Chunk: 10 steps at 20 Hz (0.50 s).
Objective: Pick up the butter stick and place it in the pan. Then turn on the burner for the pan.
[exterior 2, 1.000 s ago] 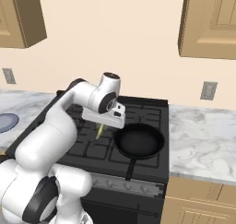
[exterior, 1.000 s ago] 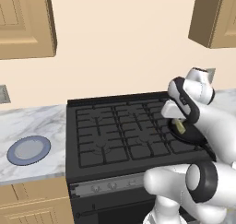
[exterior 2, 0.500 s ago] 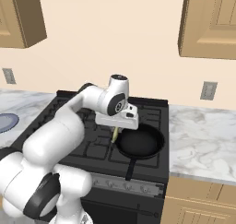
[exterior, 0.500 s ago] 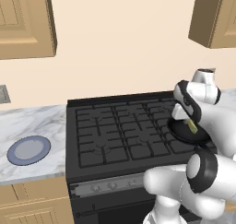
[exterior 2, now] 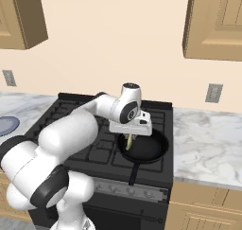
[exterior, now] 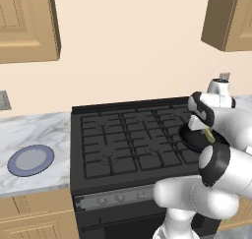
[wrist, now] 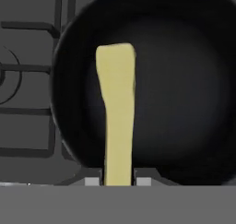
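Clamped on the butter stick (wrist: 117,112), the gripper (wrist: 118,180) hangs over the pan (wrist: 184,103), with the bar pinched at its near end between the two fingertips (wrist: 93,180) and pointing down into the black bowl. In the right base view the butter stick (exterior 2: 128,142) dangles below the hand at the pan's (exterior 2: 144,147) left inner edge, above the floor of the pan and, as far as the pictures show, not yet resting on it.

It is a thin, flat, pale yellow-olive bar, far shorter than the pan is wide, smooth and unmarked, slightly broader at its free end in the hand view.

The main risk, judging from this pose, is position: the bar sits toward the pan's left rim, not over its middle. If the jaws let go here, the lower end could strike the sloped wall, tip outward, and slide onto the burner (exterior 2: 106,151) grate beside the pan. A drop from height could also make it bounce. Pushing down too far could nudge the pan off its grate.

Beyond the pan, the control knobs (exterior 2: 137,192) run along the stove front below the pan's handle (exterior 2: 133,173); well to the pan's left, a blue-grey plate (exterior: 31,160) lies on the marble counter (exterior: 29,132).
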### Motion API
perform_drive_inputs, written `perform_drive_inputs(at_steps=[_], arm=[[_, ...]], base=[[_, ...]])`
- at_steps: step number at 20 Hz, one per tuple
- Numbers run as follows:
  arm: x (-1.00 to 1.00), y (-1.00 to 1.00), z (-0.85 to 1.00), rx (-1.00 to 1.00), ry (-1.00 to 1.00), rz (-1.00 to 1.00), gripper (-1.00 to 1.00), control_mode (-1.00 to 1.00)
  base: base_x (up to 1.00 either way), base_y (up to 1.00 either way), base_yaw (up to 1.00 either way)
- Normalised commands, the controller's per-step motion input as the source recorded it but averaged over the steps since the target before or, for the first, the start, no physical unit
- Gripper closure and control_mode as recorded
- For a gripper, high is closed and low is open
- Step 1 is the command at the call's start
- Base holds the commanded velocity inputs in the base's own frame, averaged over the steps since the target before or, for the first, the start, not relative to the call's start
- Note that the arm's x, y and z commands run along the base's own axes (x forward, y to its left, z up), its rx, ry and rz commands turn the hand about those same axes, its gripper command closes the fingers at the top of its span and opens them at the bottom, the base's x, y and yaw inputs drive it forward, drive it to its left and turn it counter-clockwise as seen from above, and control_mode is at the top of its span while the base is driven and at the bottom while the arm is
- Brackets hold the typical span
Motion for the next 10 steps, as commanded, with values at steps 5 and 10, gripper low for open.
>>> perform_drive_inputs(at_steps=[5,10], arm=[[0.28,-0.29,-0.26,0.00,0.00,0.00,1.00,-1.00],[0.21,-0.24,-0.27,0.00,0.00,0.00,1.00,-1.00]], base=[[0.00,0.00,0.00],[0.00,0.00,0.00]])
